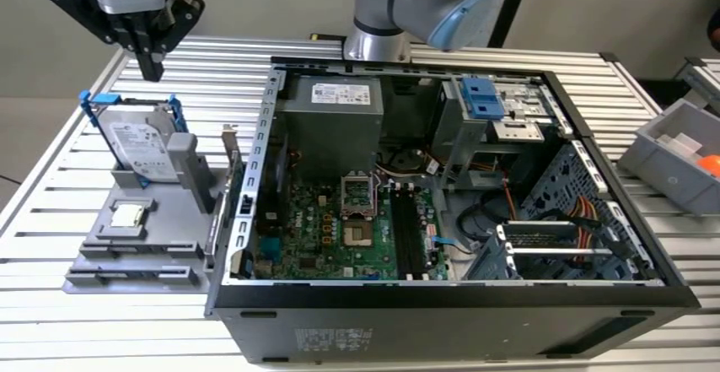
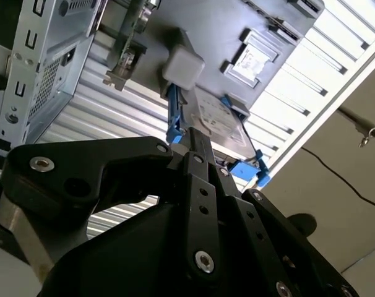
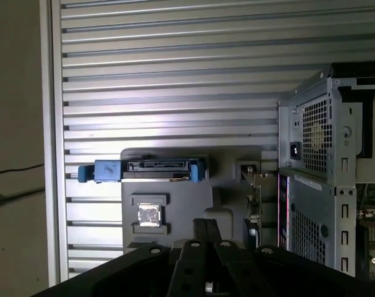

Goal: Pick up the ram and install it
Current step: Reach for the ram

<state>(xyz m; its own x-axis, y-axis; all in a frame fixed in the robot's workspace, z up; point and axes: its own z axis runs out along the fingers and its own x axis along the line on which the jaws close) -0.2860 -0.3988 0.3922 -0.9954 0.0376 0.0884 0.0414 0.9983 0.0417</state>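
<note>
1. The ram cannot be picked out with certainty. The likeliest candidate is a thin piece (image 1: 231, 148) standing on edge in one of the two long low holders at the end of the grey fixture (image 1: 169, 245) away from the hard drive. It is too thin, seen edge-on, to confirm a blue board or chips.
2. The gripper (image 1: 150, 68) hangs well above the fixture, over the end where the hard drive (image 1: 141, 140) stands, and touches nothing. In both wrist views its fingers sit pressed together with nothing visible between them.
3. Judged from this, the pick-up has not begun. This is the approach stage, and the dark memory slots (image 1: 407, 237) on the board inside the case look unfilled.
4. A grasp on so thin a stick would, I judge, call for parted fingers squared to its flat faces and a straight lift. The processor chip (image 1: 130, 214) sits close by and should not be knocked.
5. Counted:
   - one gripper
   - one fixture
   - one hard drive in a blue-handled frame
   - one processor chip
   - one open case
   - two long low holders
   - one grey bin (image 1: 663, 161) at the exterior view's right, on the slatted table (image 1: 67, 321)
   - The memory slots form a small group too tightly packed to count.
</note>
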